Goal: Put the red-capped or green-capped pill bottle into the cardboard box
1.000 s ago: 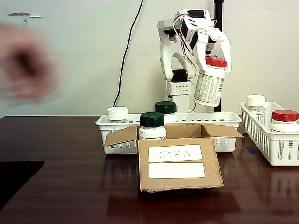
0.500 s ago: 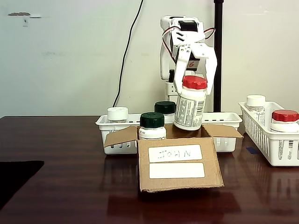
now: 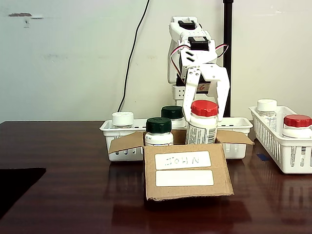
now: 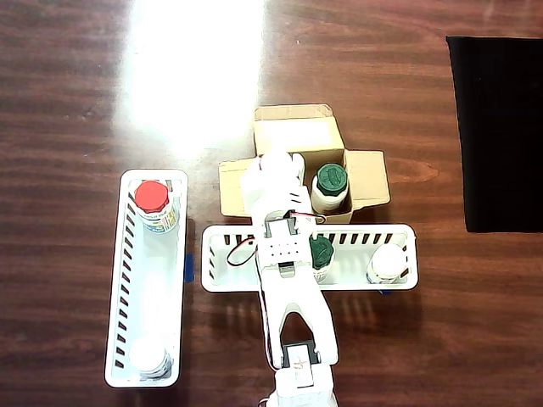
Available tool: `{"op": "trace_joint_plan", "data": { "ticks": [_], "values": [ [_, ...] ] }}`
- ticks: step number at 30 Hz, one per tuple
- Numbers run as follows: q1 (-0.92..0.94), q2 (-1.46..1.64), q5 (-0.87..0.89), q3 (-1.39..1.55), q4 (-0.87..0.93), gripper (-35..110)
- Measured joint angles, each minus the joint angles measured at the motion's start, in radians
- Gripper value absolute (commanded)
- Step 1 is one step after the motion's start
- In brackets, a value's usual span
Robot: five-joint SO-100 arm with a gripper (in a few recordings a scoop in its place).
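In the fixed view our claw (image 3: 204,105) is clamped on the red-capped pill bottle (image 3: 202,125), its base already inside the cardboard box (image 3: 187,175) beside a green-capped bottle (image 3: 158,131). In the overhead view the arm (image 4: 288,280) covers it; we should lower straight, then release.

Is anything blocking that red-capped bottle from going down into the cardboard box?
Nothing visible does. The gripper holds the pill bottle upright, its lower part already below the rim of the cardboard box. A green-capped bottle stands in the box beside it, to the left in the fixed view, not underneath.
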Motion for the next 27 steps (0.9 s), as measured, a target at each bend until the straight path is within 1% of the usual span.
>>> {"op": "trace_joint_plan", "data": {
  "ticks": [3, 6, 10, 15, 18, 21, 24, 27],
  "values": [
    [0.003, -0.003, 0.018, 0.002, -0.026, 21],
    [0.009, -0.014, 0.046, 0.035, -0.094, 39],
    [0.009, -0.023, 0.040, 0.049, -0.130, 52],
    [0.009, -0.008, 0.037, 0.071, -0.135, 54],
    [0.009, 0.038, 0.026, 0.081, -0.080, 54],
    [0.009, 0.117, 0.011, 0.086, 0.011, 54],
    [0.011, 0.235, 0.008, 0.086, 0.150, 54],
    [0.018, 0.391, 0.015, 0.092, 0.333, 47]
  ]
}}
